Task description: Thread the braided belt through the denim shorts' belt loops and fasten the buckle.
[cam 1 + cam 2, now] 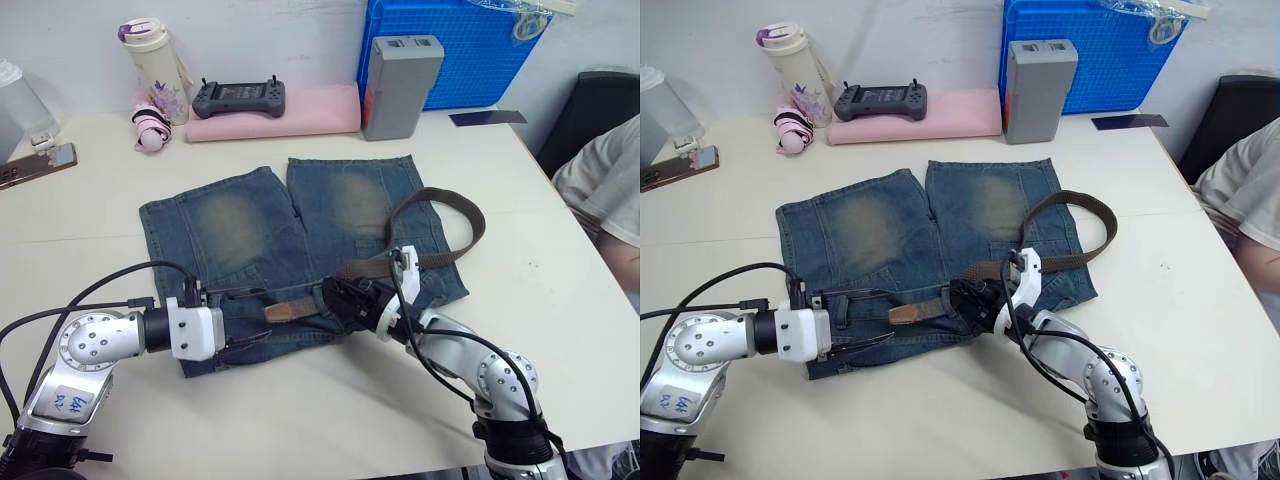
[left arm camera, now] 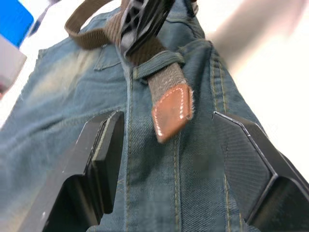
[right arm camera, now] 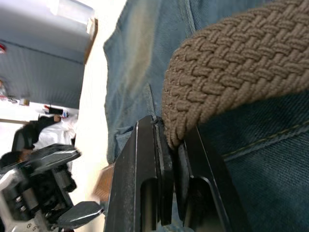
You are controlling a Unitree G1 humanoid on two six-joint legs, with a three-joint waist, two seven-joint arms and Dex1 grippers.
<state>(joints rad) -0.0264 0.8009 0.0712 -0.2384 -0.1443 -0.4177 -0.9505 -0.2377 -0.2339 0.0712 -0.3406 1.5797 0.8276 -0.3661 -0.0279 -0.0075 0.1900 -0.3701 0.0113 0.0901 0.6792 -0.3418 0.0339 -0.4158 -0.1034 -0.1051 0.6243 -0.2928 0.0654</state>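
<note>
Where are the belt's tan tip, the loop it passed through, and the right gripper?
tan tip (image 2: 171,112), left wrist view, middle of the leather end.
belt loop (image 2: 159,64), left wrist view, denim strip across the belt.
right gripper (image 1: 335,296), left eye view, at its fingertips.

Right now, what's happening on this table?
The right gripper pinches the braided brown belt, feeding its tan leather tip through a belt loop on the blue denim shorts. The left gripper waits open around the tip, without touching it. The rest of the belt loops across the shorts.
</note>
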